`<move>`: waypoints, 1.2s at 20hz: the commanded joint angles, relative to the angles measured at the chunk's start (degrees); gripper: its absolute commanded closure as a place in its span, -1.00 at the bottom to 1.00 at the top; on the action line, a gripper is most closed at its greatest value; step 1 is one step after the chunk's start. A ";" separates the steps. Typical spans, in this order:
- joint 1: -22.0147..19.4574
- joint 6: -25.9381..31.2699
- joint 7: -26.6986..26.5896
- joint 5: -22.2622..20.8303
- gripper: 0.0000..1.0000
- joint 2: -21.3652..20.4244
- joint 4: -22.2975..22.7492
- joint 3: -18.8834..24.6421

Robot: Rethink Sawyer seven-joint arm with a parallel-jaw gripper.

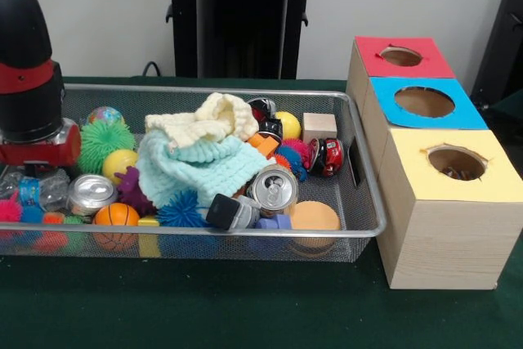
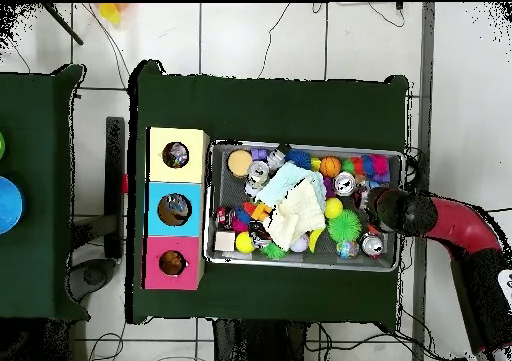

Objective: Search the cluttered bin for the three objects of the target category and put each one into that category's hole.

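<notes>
A wire mesh bin (image 1: 369, 194) (image 2: 392, 265) holds a heap of clutter. In it lie a silver can (image 1: 272, 188), a second silver can (image 1: 90, 194), a red can (image 1: 331, 155), spiky balls, an orange basketball (image 1: 115, 217), a wooden block (image 1: 319, 127) and cream and mint knitted cloths (image 1: 200, 153). Beside the bin stand three boxes with round holes: red (image 1: 400, 56), blue (image 1: 424, 102) and yellow (image 1: 456, 162). My gripper (image 1: 34, 157) (image 2: 378, 213) hangs low over the bin's end farthest from the boxes, its fingers down at a crumpled clear plastic bottle (image 1: 37, 190). Its tip is hidden by the wrist.
The bin and boxes rest on a green cloth table (image 1: 245, 308). In the overhead view something lies inside the yellow hole (image 2: 176, 155) and the blue hole (image 2: 174, 209). A second green table (image 2: 35, 197) stands beyond the boxes.
</notes>
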 commanded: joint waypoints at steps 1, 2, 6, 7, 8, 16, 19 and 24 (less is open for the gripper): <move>-1.30 0.44 -18.14 -1.28 -1.00 3.64 -6.08 4.81; -1.52 0.26 -17.75 -1.36 -1.00 3.42 -5.58 4.84; -1.65 -1.39 -16.63 -2.37 -1.00 2.58 -4.33 5.15; -1.74 -1.33 -16.34 -2.21 -1.00 2.66 -4.34 5.23; -2.10 -2.26 -15.79 -2.42 1.00 2.57 -3.74 5.37; -3.11 -5.07 -14.45 -3.08 1.00 1.99 -1.55 5.76; -2.98 -5.66 -13.69 -3.37 1.00 1.62 -0.98 5.65; -2.38 -8.30 -8.62 -3.98 1.00 -0.98 3.21 4.18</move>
